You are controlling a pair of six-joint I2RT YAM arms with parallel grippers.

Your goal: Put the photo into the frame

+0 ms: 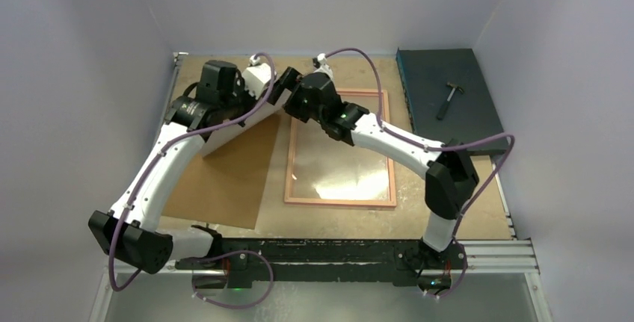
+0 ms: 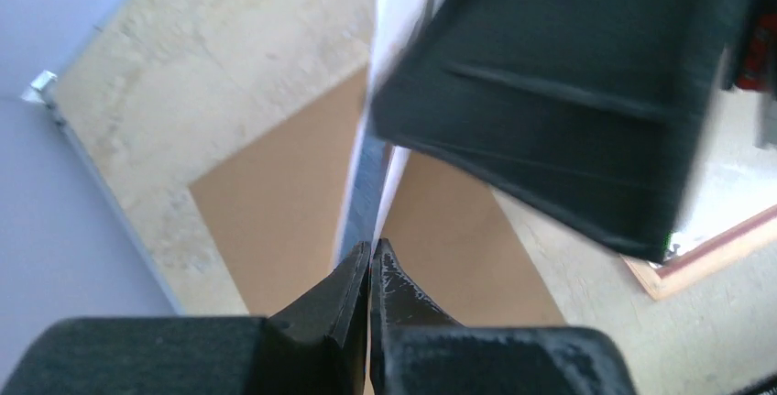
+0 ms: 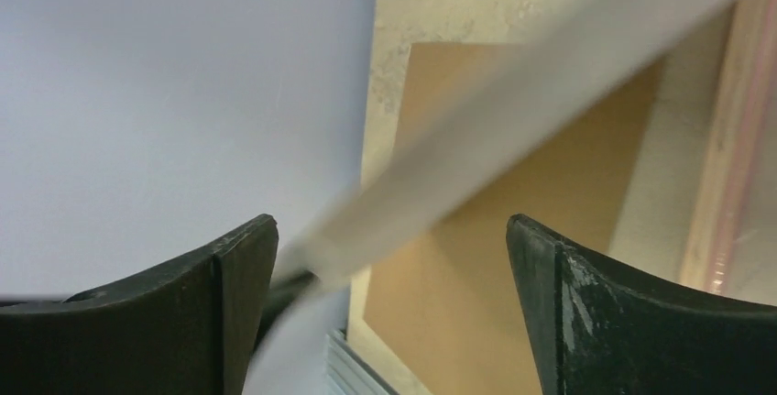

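Looking down from above, I see the photo (image 1: pixel 238 131) lifted off the table (image 1: pixel 351 221) at the far left. It is tilted with its white back toward me, and its low edge hangs over the brown board (image 1: pixel 224 187). The frame (image 1: pixel 340 202) lies flat to the right with nothing laid in it. The left gripper (image 1: pixel 247 108) and right gripper (image 1: pixel 293 96) meet just beside each other at the photo's upper corner, and from here I cannot tell which one has it. A hammer (image 1: pixel 448 100) sits on a dark mat (image 1: pixel 426 75) at the far right, well apart. I judge the lift done, with the carry across, the lowering and the squaring into the frame all left. From the left wrist, the fingers (image 2: pixel 403 290) are pinched tight on the photo's edge and the sheet runs away edge-on. The right gripper's dark body fills the upper right and hides most of the frame, leaving one corner showing. From the right wrist, the fingers (image 3: pixel 550 285) stand wide apart. The photo's edge crosses the gap as a blur and seems to touch neither pad, so this gripper holds nothing. I cannot make out what the pale expanse at left is. Only the left wrist view shows the printed side, as a thin sliver.
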